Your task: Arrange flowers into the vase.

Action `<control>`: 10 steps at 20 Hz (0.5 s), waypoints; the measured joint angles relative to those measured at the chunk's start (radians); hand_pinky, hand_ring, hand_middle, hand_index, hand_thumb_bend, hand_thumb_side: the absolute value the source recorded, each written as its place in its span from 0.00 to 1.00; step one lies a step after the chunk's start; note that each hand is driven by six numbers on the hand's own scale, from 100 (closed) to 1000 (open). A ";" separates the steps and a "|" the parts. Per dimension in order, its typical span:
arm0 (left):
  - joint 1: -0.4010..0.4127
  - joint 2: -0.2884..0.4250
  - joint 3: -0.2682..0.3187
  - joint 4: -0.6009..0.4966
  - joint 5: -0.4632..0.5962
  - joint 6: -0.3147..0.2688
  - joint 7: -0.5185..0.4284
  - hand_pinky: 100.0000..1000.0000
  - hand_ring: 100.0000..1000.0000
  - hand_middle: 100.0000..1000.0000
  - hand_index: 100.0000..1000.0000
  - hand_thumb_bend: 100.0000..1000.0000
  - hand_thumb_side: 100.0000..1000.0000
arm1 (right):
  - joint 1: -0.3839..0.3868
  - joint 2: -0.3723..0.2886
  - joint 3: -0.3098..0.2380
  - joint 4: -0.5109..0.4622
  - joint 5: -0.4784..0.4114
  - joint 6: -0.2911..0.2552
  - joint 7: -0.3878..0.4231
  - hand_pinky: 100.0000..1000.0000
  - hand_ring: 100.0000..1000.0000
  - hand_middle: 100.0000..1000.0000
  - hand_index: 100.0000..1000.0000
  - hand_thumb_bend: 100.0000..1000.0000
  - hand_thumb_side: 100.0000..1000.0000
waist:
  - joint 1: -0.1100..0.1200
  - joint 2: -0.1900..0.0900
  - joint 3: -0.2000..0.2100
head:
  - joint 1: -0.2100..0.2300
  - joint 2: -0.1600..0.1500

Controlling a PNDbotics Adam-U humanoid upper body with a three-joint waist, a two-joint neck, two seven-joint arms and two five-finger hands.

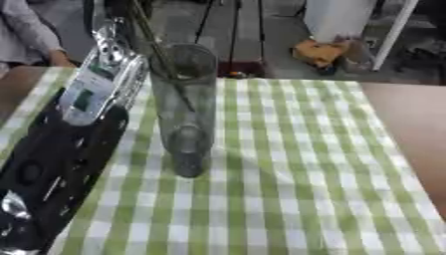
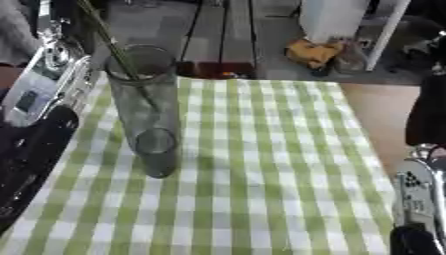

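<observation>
A tall clear glass vase (image 1: 184, 109) stands upright on the green-and-white checked cloth (image 1: 287, 189), left of the middle. One thin green stem (image 1: 164, 64) leans inside it, running from about the vase's mid-height up and to the left, out of the top of the view. No flower head shows. My left arm (image 1: 96, 84), black with a silver section, rises along the left side beside the vase. My left hand (image 1: 111, 15) is a dark shape at the top edge near the stem, mostly cut off. My right hand (image 2: 428, 117) shows as a dark shape at the right edge.
The cloth stretches right of the vase to bare brown tabletop (image 1: 416, 129). Beyond the table's far edge, on the floor, lie an orange object (image 1: 319, 51), a white box (image 1: 335, 17) and a dark bench (image 1: 228, 30).
</observation>
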 measured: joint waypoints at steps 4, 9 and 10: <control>0.002 -0.001 0.005 0.008 -0.004 0.003 0.005 0.02 0.27 0.07 0.03 0.00 0.73 | 0.000 0.000 0.000 0.000 0.000 0.001 -0.002 0.56 0.70 0.61 0.71 0.00 0.86 | 0.000 0.001 0.000 | 0.000 -0.006; 0.001 -0.009 0.005 0.008 0.002 0.000 0.003 0.00 0.28 0.07 0.03 0.00 0.70 | 0.000 0.000 0.000 0.000 0.005 0.004 -0.007 0.56 0.70 0.60 0.71 0.00 0.85 | 0.001 0.005 -0.001 | 0.000 -0.007; 0.000 -0.009 0.003 0.008 -0.003 0.001 0.000 0.00 0.28 0.07 0.03 0.00 0.70 | 0.000 0.000 0.000 0.000 0.006 0.004 -0.009 0.56 0.70 0.60 0.71 0.00 0.85 | 0.001 0.005 -0.001 | 0.000 -0.007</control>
